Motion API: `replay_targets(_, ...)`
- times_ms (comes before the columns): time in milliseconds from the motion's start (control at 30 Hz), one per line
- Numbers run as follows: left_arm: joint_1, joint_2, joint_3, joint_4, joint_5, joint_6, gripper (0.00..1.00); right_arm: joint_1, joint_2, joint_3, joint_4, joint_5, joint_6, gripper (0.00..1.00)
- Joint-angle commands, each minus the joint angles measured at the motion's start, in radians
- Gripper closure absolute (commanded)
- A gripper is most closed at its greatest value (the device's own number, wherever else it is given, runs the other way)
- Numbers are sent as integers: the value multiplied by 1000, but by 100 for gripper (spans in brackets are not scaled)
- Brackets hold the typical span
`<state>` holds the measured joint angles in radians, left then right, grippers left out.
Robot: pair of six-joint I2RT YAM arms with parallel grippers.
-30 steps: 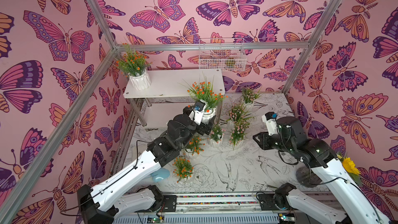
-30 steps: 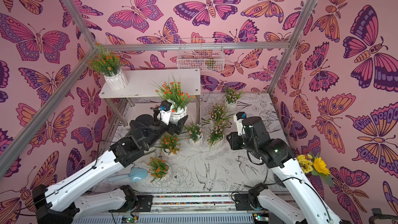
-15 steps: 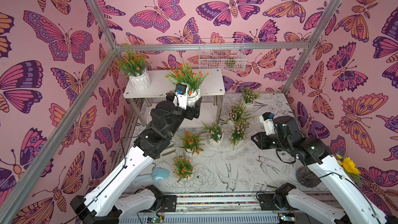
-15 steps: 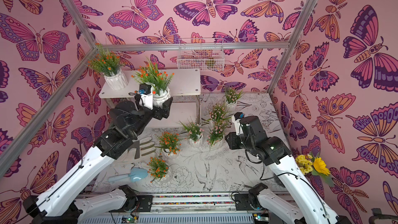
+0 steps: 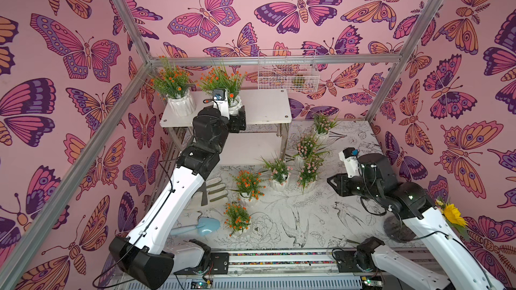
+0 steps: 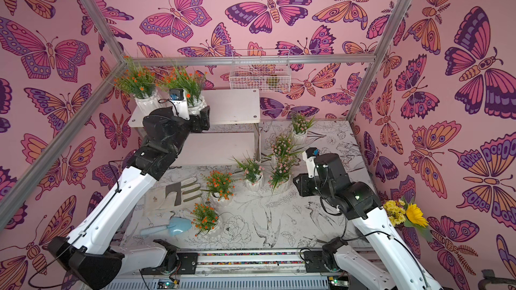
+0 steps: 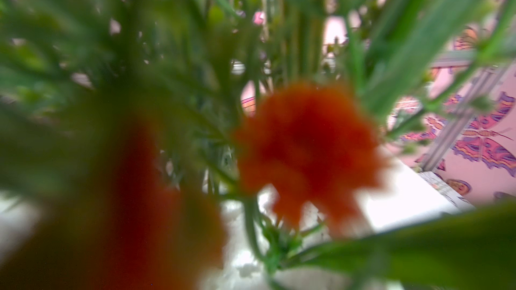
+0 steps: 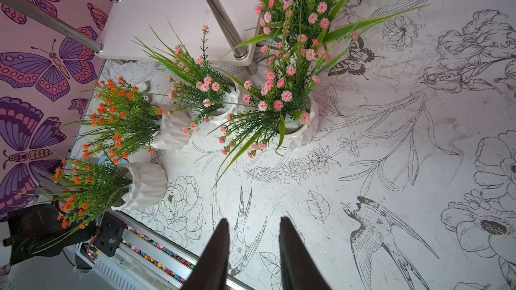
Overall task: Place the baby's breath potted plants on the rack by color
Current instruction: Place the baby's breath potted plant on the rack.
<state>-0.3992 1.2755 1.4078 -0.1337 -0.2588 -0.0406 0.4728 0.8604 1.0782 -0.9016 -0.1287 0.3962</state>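
While the left end effector (image 5: 236,114) is clenched round the white pot of an orange-flowered baby's breath plant (image 5: 222,82), that pot sits at the top tier of the rack (image 5: 265,107), left of centre in both top views. Whether its base rests on the board I cannot tell. A second orange plant (image 5: 173,85) stands just beside it at the shelf's left end. The left wrist view is only a blur of green sprigs and an orange bloom (image 7: 304,152). On the worktop (image 5: 349,218), a third orange plant (image 5: 248,184) and a fourth orange plant (image 5: 237,218) stand low in the frame's centre, near a blue trowel (image 5: 206,225). The four pink plants (image 5: 308,149) cluster to the rack's lower right. At right of the frame, the right end effector (image 8: 252,220) hangs above bare worktop, released, its jaws parted with nothing between them.
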Motion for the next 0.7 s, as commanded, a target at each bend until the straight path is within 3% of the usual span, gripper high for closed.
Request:
replay_targets(0, 41, 23, 58, 118, 3, -46, 35, -3, -13, -8, -16, 11, 13, 68)
replay_targets(367, 142, 114, 59, 180, -31, -93, 37, -3, -17, -22, -3, 5, 19, 68)
replay_targets(667, 162, 144, 41, 228, -77, -94, 37, -4, -9, -31, 12, 0, 21, 67)
